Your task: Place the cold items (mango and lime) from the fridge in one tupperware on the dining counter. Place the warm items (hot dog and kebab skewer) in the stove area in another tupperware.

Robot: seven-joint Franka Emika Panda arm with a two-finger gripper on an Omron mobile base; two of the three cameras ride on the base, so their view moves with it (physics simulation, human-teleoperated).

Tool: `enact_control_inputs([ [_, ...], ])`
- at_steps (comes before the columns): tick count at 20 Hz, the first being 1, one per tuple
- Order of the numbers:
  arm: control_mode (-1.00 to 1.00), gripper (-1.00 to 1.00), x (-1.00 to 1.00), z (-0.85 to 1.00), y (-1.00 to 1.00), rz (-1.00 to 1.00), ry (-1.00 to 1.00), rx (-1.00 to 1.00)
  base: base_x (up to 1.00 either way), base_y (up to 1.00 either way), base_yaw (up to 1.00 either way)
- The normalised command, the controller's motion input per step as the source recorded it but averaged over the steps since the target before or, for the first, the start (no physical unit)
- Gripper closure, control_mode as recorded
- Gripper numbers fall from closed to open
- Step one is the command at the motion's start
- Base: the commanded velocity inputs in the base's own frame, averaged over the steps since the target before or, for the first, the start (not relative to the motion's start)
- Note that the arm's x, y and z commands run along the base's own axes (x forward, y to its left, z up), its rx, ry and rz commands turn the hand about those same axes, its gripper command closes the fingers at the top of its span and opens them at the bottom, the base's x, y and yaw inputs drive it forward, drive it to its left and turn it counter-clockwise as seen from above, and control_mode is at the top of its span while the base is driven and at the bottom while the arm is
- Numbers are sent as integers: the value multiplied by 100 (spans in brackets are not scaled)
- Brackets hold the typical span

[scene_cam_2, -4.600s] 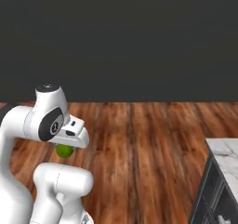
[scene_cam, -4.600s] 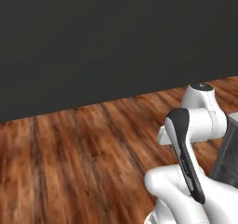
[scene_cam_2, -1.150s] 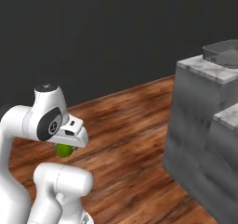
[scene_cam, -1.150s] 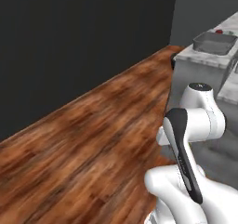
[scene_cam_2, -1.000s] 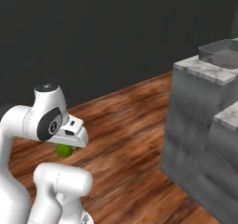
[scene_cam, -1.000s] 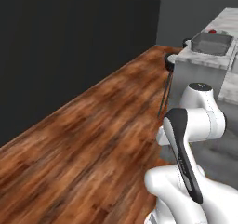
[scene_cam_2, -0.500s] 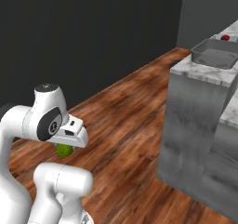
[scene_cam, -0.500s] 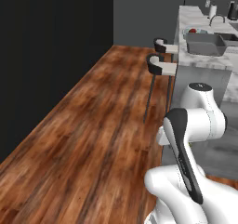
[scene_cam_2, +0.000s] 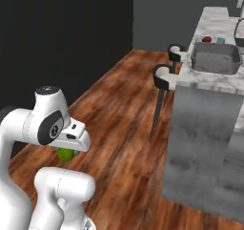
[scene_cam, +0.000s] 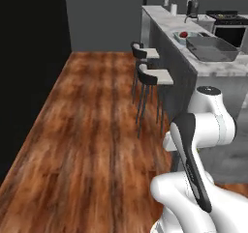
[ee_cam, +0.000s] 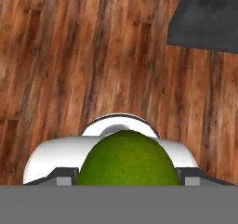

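Observation:
My gripper (ee_cam: pixel 128 175) is shut on the lime (ee_cam: pixel 128 159), a bright green ball between the dark fingertips, held low over the wooden floor. From the right base view the lime (scene_cam_2: pixel 66 154) hangs under the hand beside the arm's body. The dining counter (scene_cam: pixel 168 23) runs along the right, marble-topped with dark sides (scene_cam_2: pixel 202 129). On it stands the dark grey rectangular tupperware (scene_cam: pixel 211 48) (scene_cam_2: pixel 215 57). Just behind it sits the pale blue-green tupperware (scene_cam: pixel 180 39) with the red mango (scene_cam: pixel 183 34) (scene_cam_2: pixel 207 39) in it. Fridge, hot dog and kebab skewer are out of view.
Two dark stools (scene_cam: pixel 154 77) (scene_cam: pixel 143 52) stand against the counter's left side. A stove (scene_cam: pixel 225 15) lies beyond the counter at the back right. Dark walls close off the left and the back. Wooden floor (scene_cam: pixel 92 125) stretches ahead.
The whole picture has swung: the base has moved, bringing the counter, its trays and the stools into fuller view. The arm keeps the same pose with the lime in its grip.

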Motion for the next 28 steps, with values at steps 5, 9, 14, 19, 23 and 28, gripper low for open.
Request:
enact_control_inputs([
  [5, 100, 100, 0, 0, 0, 0, 0, 0, 100, 96, -49],
  [9, 100, 100, 0, 0, 0, 0, 0, 0, 100, 96, -50],
  [14, 100, 100, 0, 0, 0, 0, 0, 0, 100, 88, -56],
  [19, 100, 100, 0, 0, 0, 0, 0, 0, 86, 72, -66],
  [23, 100, 100, 0, 0, 0, 0, 0, 0, 71, 65, -70],
  [28, 100, 100, 0, 0, 0, 0, 0, 0, 46, 55, -74],
])
